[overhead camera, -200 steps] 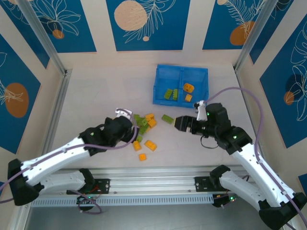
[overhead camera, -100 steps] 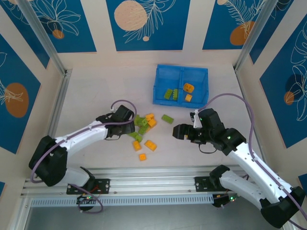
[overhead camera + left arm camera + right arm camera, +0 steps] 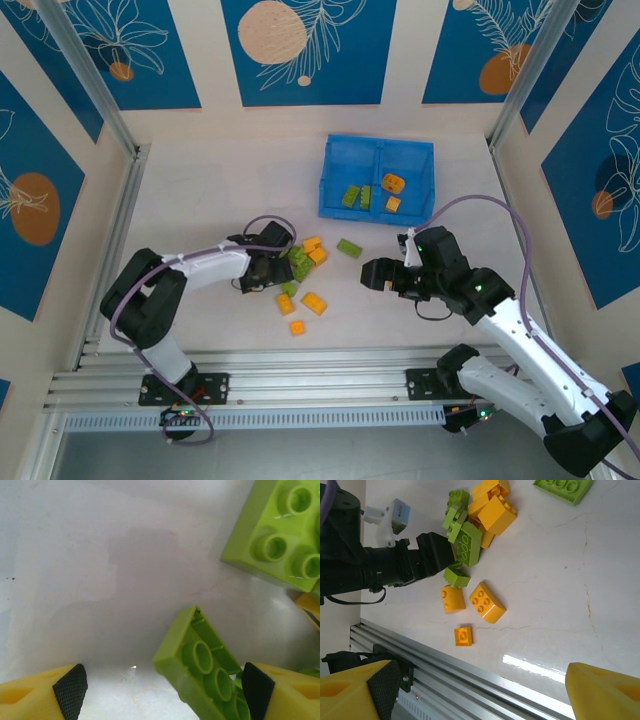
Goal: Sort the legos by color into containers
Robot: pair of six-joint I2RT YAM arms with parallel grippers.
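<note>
Since half a second ago the left arm has folded back and the left hand [image 3: 275,272] has dropped against the pile [image 3: 303,262] of loose legos at mid-table; the right arm has not shifted. On the table [image 3: 200,200], the blue bin [image 3: 328,180] sits toward the far edge, with green bricks [image 3: 352,196] in its left compartment and orange bricks [image 3: 393,183] in its right, so each colour already has its side. The left hand's jaws stand wide, straddling a lime brick [image 3: 200,665] tipped on its side, close to the right pad [image 3: 255,685], apparently placed to close on it. The right hand [image 3: 368,272] hangs wide and empty near a lone green brick [image 3: 349,247], probably held clear of its partner.
</note>
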